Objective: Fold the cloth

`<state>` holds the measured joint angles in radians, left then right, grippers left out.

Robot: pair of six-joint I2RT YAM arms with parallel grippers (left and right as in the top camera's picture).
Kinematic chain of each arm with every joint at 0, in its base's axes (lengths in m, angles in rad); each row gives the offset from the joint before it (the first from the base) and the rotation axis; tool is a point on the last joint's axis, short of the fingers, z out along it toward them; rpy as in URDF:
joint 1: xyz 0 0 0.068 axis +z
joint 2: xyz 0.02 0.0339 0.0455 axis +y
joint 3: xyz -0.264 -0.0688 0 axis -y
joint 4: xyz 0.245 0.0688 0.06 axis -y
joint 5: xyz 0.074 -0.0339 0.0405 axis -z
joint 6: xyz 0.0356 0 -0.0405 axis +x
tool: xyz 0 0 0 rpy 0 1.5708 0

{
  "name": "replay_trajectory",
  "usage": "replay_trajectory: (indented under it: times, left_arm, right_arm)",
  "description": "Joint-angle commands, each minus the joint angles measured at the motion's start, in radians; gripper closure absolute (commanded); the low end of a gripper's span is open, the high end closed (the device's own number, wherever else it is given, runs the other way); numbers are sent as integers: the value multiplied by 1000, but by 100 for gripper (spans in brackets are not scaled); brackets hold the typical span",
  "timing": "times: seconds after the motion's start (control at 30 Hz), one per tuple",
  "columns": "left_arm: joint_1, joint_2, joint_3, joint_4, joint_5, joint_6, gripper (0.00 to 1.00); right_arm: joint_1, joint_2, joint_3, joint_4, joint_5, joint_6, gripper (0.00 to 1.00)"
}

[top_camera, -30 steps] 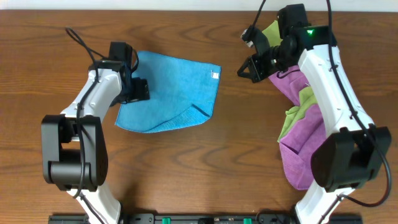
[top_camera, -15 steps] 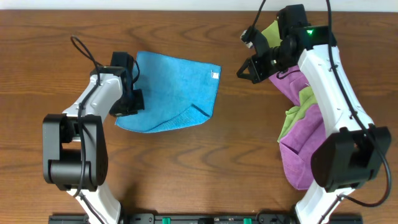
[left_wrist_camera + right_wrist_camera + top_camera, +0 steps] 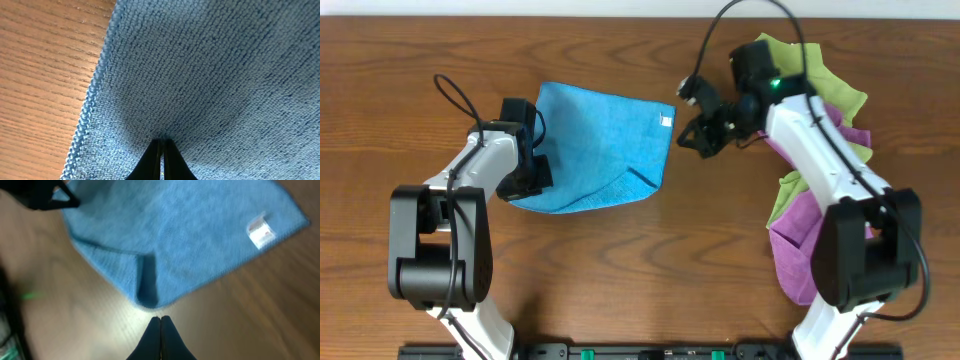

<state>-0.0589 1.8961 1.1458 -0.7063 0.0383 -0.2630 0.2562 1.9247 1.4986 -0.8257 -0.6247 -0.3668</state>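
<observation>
— Where's the cloth (image 3: 600,150)?
— Flat, at the left gripper's (image 3: 161,144) 3 o'clock; its jaws pinch the cloth's edge.
— Right gripper (image 3: 161,322)?
— Jaws together, empty, just off the cloth's 3 o'clock side.

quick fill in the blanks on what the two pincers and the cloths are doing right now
1. The left pincer is shut on the ___ cloth.
2. The right pincer is shut and holds ___.
3. The cloth's small tag is ___.
4. The pile on the right mixes purple and lime-___ cloths.

Missing words: blue; nothing; white; green
</observation>
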Motion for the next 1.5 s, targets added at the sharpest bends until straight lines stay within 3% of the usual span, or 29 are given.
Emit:
replay_trajectory:
  times: [0.0, 0.27, 1.03, 1.2, 1.47]
  left_arm:
    - [5, 16, -29, -13, 42, -39, 94]
    - [-14, 16, -31, -46, 44, -59, 94]
    - [-61, 16, -31, -53, 84, -90, 94]
    - [-98, 16, -31, -52, 98, -135, 94]
    - [-167, 16, -31, -52, 66, -165, 94]
  right_arm:
    - [51, 29, -57, 93, 46, 62, 99]
    - [141, 153, -63, 233, 198, 83, 99]
    - [149, 277, -64, 254, 336, 113, 99]
    - [122, 277, -55, 247, 422, 145, 99]
    - [21, 277, -53, 224, 401, 198, 99]
